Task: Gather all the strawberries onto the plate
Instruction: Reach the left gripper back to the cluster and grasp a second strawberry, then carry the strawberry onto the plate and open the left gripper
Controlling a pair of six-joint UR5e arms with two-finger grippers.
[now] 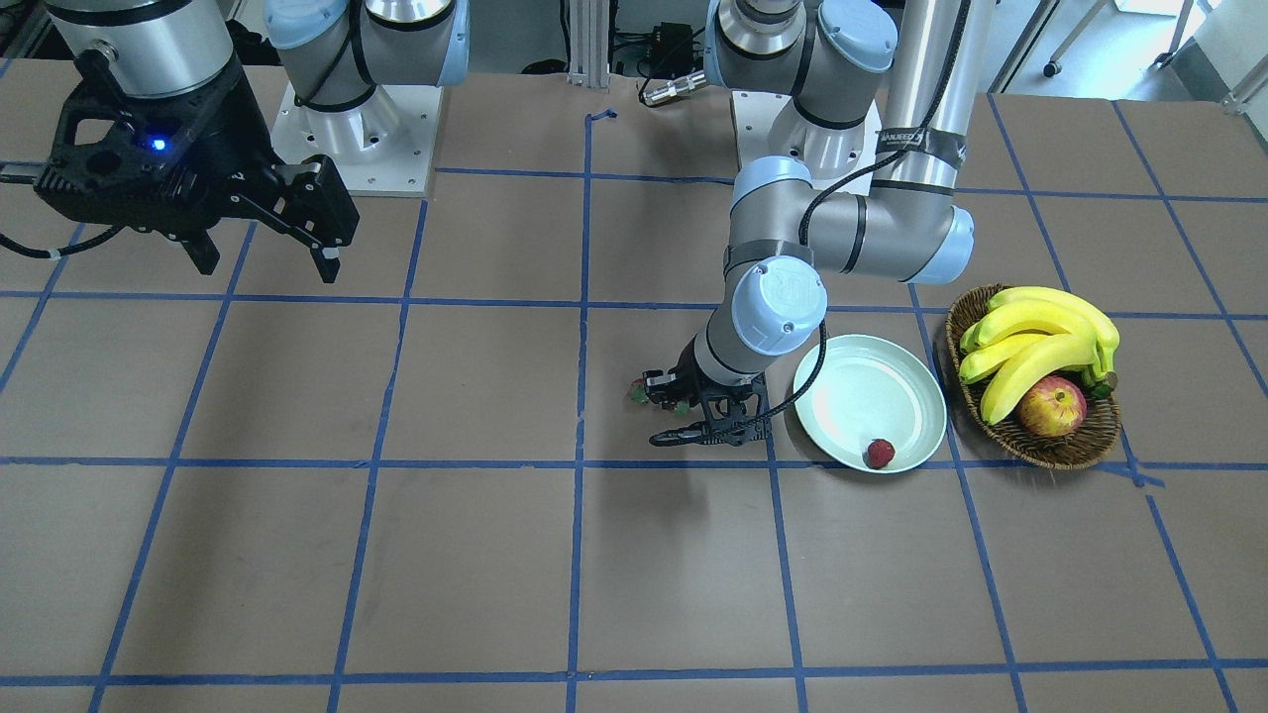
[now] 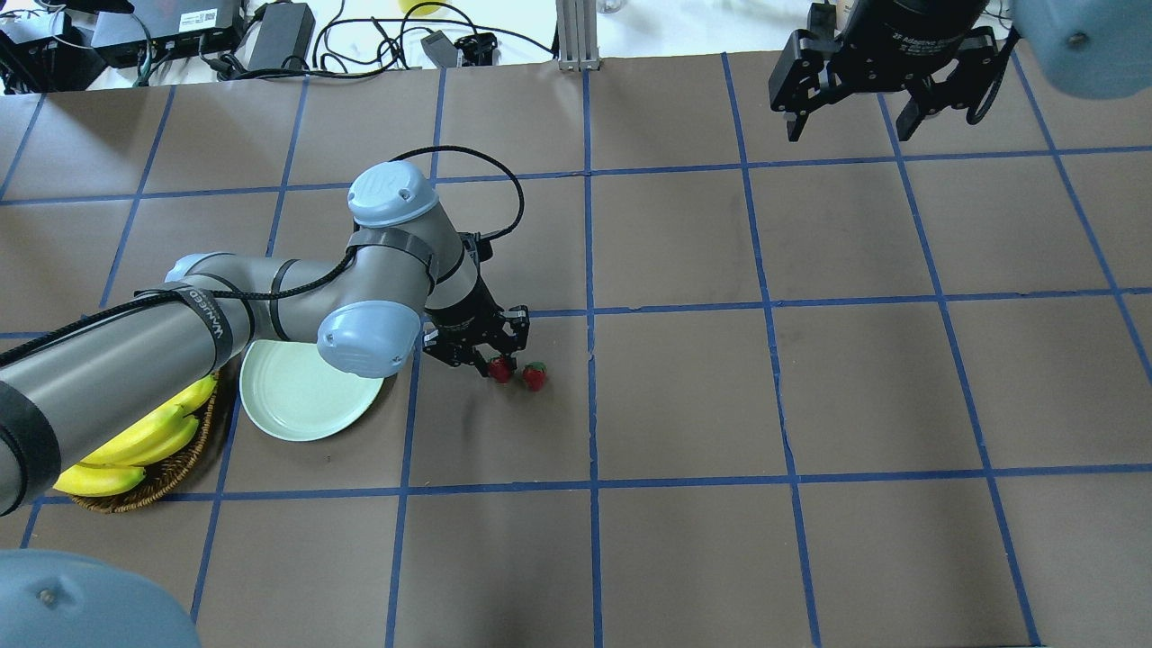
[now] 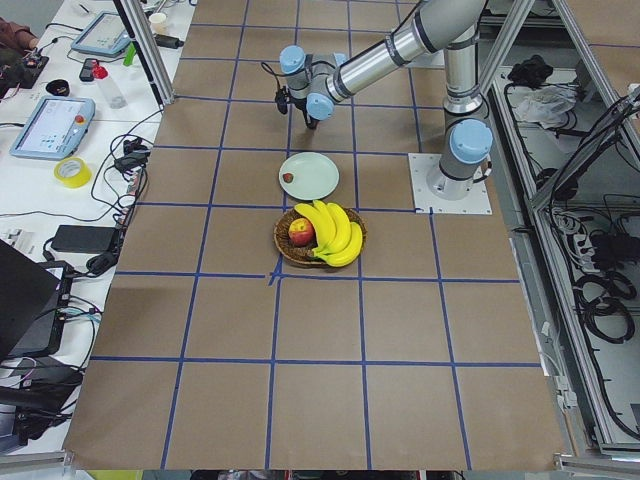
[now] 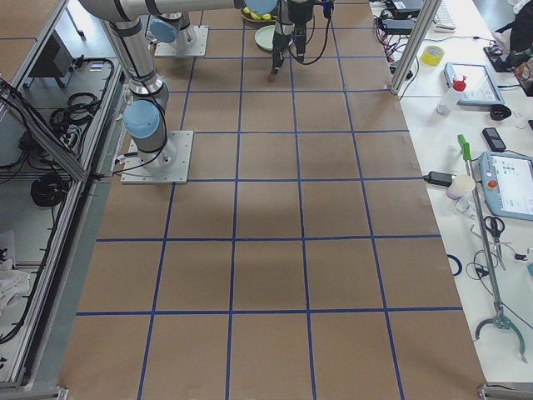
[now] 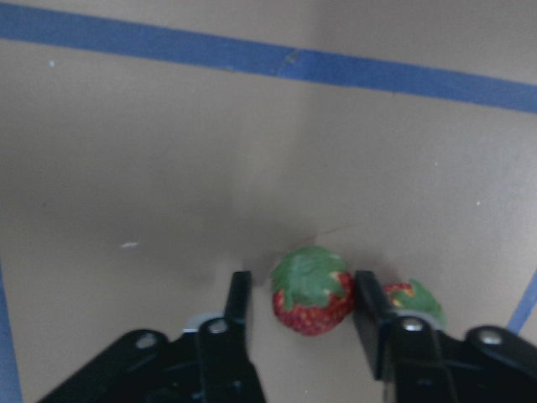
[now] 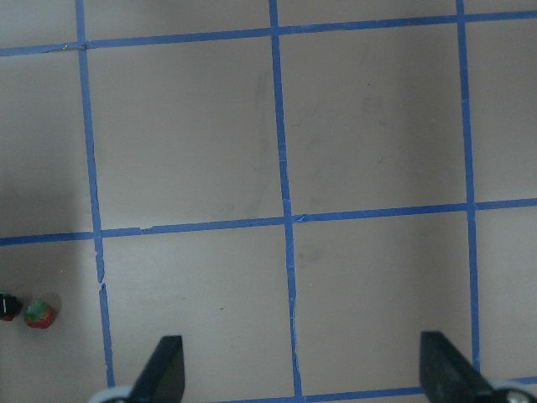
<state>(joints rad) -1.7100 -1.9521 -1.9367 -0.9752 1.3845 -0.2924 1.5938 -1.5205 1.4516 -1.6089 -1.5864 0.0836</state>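
My left gripper is low over the table, open, with its fingers on either side of a small red strawberry. The right finger is against the fruit and the left finger stands a little off it. A second strawberry lies just outside the right finger; both show in the overhead view. A third strawberry lies in the pale mint plate, which sits beside my left arm. My right gripper hangs open and empty, high and far off to the side.
A brown wicker basket with bananas and a red-yellow apple stands just beyond the plate. Blue tape lines grid the brown table. Cables and boxes lie along the far edge in the overhead view.
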